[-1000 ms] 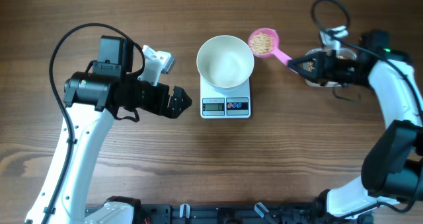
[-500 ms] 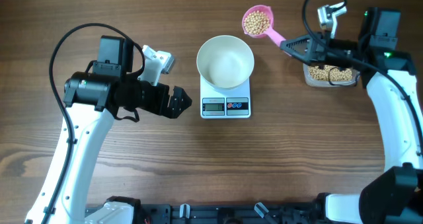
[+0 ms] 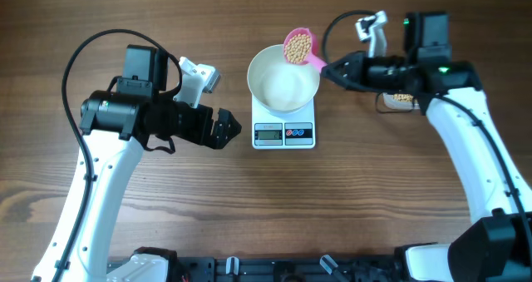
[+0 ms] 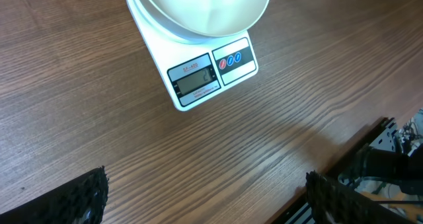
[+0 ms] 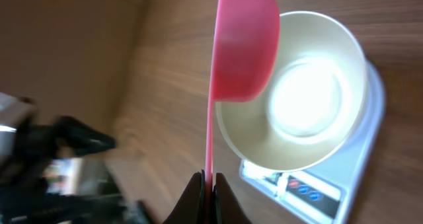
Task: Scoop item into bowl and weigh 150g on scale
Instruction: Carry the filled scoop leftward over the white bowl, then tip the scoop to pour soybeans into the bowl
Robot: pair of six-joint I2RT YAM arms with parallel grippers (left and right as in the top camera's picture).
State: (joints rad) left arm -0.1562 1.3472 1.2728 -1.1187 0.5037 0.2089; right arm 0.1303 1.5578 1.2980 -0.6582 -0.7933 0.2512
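Over white bowl (image 3: 273,91), right fingers (image 5: 193,200) clamp scoop (image 5: 244,45) of tan beans (image 3: 298,46); left fingers (image 4: 80,199) spread.

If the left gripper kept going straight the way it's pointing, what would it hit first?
Probably the scale, at its left edge. The open left gripper points toward it over the table, though its height is hard to judge.

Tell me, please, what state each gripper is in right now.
Left gripper: open, empty.
Right gripper: shut on the pink scoop, which holds beans over the bowl.
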